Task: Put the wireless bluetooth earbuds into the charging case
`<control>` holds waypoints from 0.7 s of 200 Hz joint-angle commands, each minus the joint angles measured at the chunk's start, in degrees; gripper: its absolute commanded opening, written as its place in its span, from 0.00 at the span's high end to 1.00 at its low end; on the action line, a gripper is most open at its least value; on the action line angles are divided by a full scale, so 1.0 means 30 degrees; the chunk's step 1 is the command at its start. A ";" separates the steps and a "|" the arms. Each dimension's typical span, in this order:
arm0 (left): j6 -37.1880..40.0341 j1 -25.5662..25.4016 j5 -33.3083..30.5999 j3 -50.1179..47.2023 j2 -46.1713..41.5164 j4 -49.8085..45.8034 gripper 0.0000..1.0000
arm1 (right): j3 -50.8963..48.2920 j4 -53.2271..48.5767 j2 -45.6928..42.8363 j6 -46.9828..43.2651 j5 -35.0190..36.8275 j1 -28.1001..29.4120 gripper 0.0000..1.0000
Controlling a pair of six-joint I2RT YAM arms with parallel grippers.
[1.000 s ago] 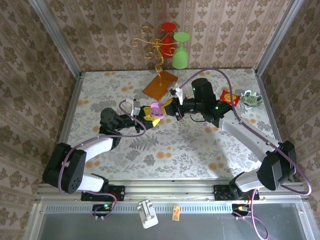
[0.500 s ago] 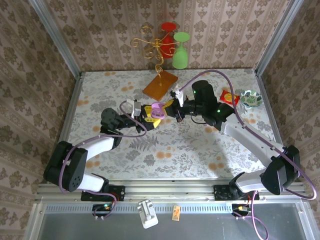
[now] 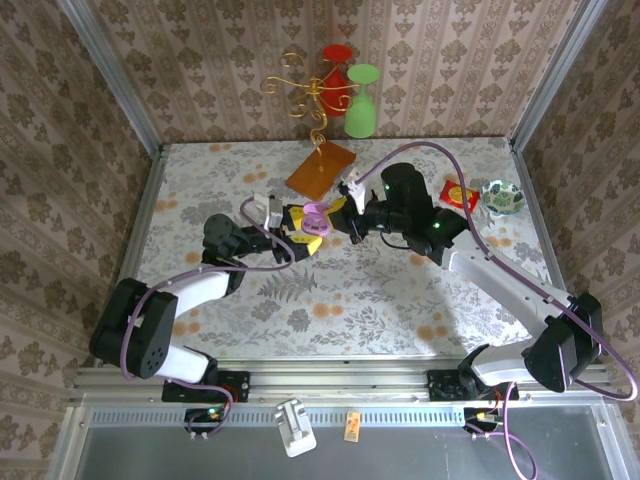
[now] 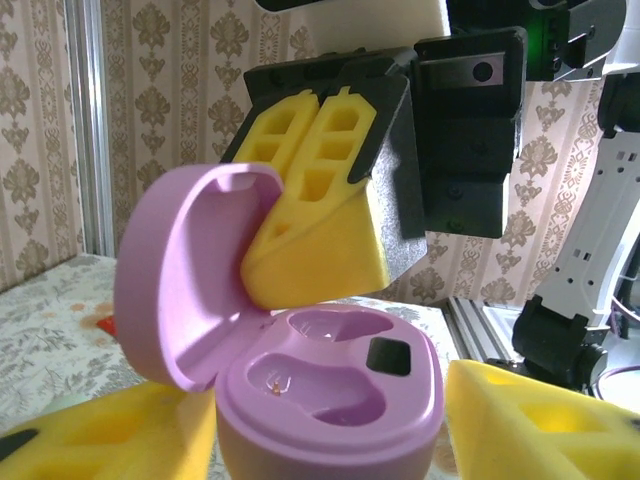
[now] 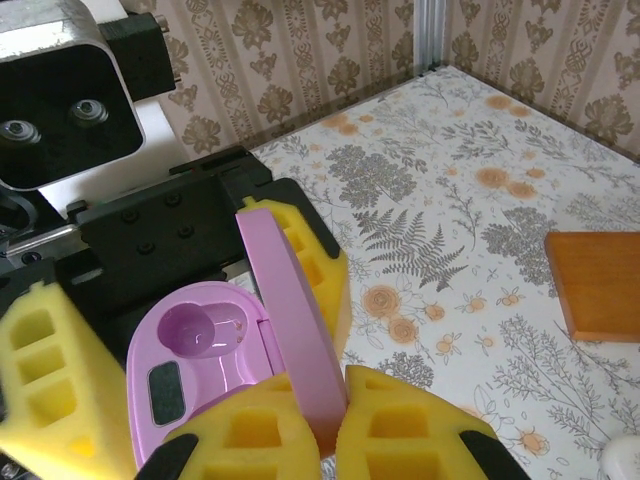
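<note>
Two tools: left tool [image 3: 298, 224] and right tool [image 3: 338, 214] meet nose to nose mid-tabletop [image 3: 400, 290].
Top view, case: purple charging case [image 3: 316, 217] sits right between the two tools.
Top view, far side: orange board [image 3: 322, 168] just beyond the case; gold wire stand [image 3: 300, 88], red glass [image 3: 337, 62] and green glass [image 3: 361, 102] at the far wall.
Top view, right side: red packet [image 3: 460, 192] and small bowl [image 3: 503, 197] near the right edge, well apart from the case.
Left wrist view, case: open; lid [image 4: 190, 280] tipped up on the left, base [image 4: 330, 400] low centre, two wells and a dark rectangular patch showing.
Left wrist view, left tool: yellow foam pads [image 4: 540, 420] flank the base, one each side, right up against it. Cannot tell if it's gripping or let go.
Left wrist view, right tool: one of its yellow pads lies against the inside of the lid.
Right wrist view, right tool: clenched on the lid's free edge, one pad on each face.
Right wrist view, case: lid stands upright; base lies left of it, between the left tool's pads.
Right wrist view, surroundings: orange board on the tabletop at the right edge.
</note>
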 commanded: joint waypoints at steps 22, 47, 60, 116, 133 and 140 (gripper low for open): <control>-0.0306 0.0008 0.0237 0.0654 0.0141 0.0570 0.55 | -0.0145 0.0126 -0.0372 -0.0614 0.0172 0.0167 1.00; -0.0231 0.0030 0.0333 0.0656 0.0119 0.0561 0.65 | -0.0087 0.0073 -0.0325 -0.0647 -0.0164 0.0195 1.00; -0.0170 0.0031 0.0414 0.0685 0.0117 0.0548 0.71 | -0.0036 0.0030 -0.0262 -0.0656 -0.0260 0.0168 1.00; 0.0458 0.0031 0.0013 0.0530 0.0249 0.0563 0.80 | -0.0029 0.0212 -0.0550 -0.0161 0.0328 0.0087 0.65; 0.1093 0.0241 -0.0868 0.0257 0.0268 0.0561 0.80 | -0.0318 0.0659 -0.1089 0.0435 0.0313 -0.0190 0.49; 0.1311 0.0408 -0.1264 0.0142 0.0316 0.0561 0.80 | -0.0481 0.0816 -0.1400 0.0645 0.0282 -0.0311 0.43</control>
